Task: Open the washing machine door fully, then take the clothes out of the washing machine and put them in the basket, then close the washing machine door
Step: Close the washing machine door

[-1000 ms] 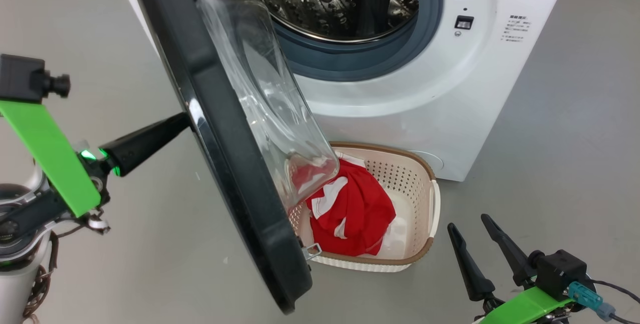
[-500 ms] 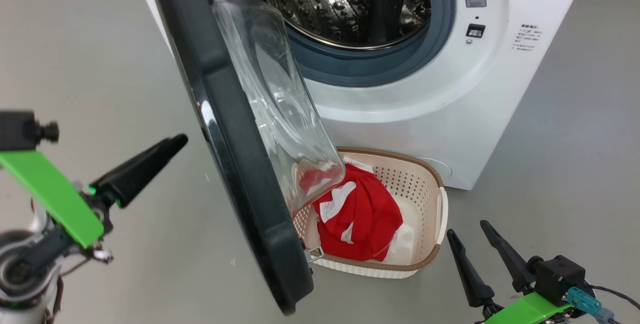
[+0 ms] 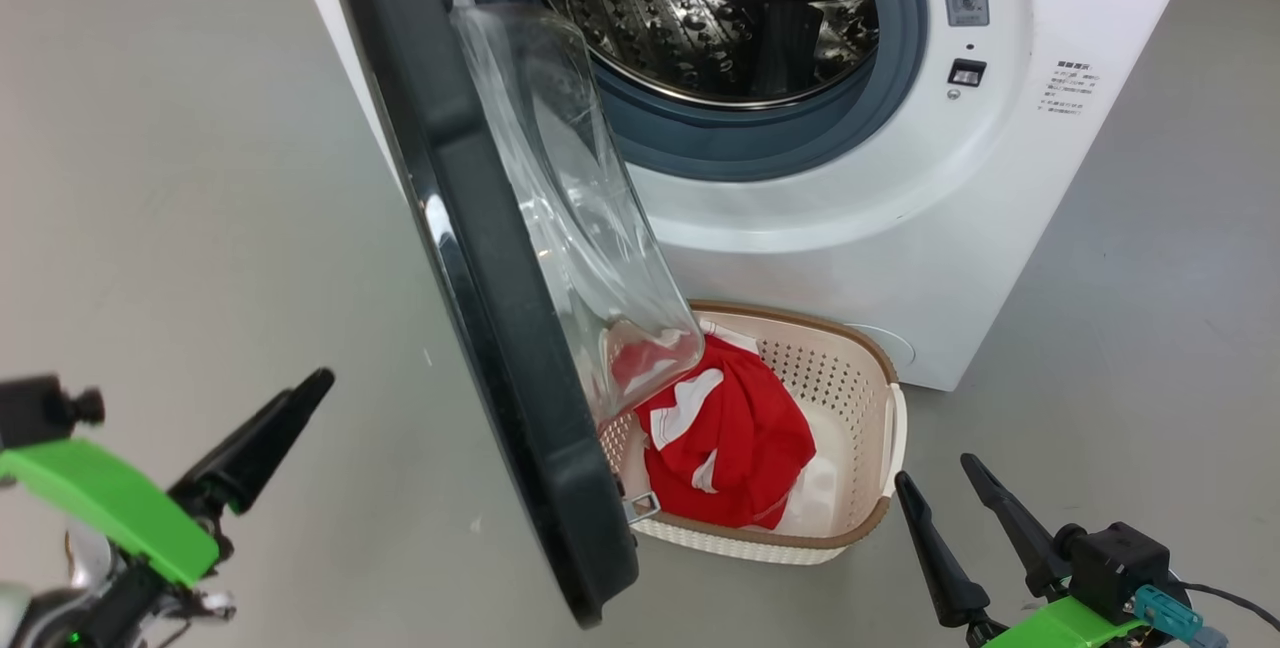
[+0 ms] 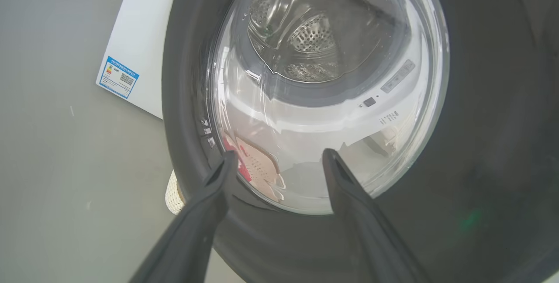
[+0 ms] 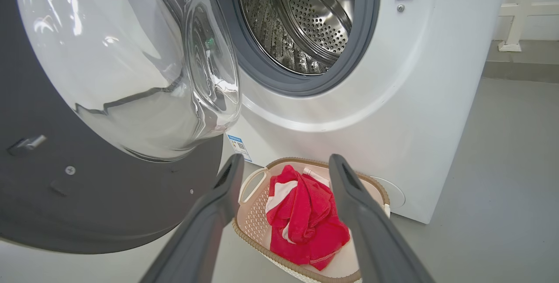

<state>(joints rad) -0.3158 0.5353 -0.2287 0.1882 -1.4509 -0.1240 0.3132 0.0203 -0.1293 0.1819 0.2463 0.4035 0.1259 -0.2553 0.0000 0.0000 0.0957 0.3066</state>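
Note:
The white washing machine [image 3: 900, 228] stands at the top of the head view, its steel drum [image 3: 720, 18] showing no garment. The washing machine door [image 3: 480, 258], black-rimmed with a bulging glass, hangs about half open, edge-on to me. Below it sits the cream basket [image 3: 860, 518] holding the red and white clothes [image 3: 740, 438]. My left gripper [image 3: 290, 408] is at the lower left, off the door's outer face [image 4: 480, 143], with its fingers [image 4: 279, 155] open and nothing between them. My right gripper [image 3: 940, 478] stands open right of the basket, pointing at the clothes [image 5: 305, 213].
Bare grey floor [image 3: 200, 178] stretches to the left of the door and to the right of the machine. The basket's left end lies under the door's lower rim. A blue label [image 4: 119, 77] marks the machine's side. A white post [image 5: 519, 12] stands behind on the right.
My left gripper has opened, come off the door's outer rim and drawn back to the lower left. The head camera has shifted a little. The right gripper has held still.

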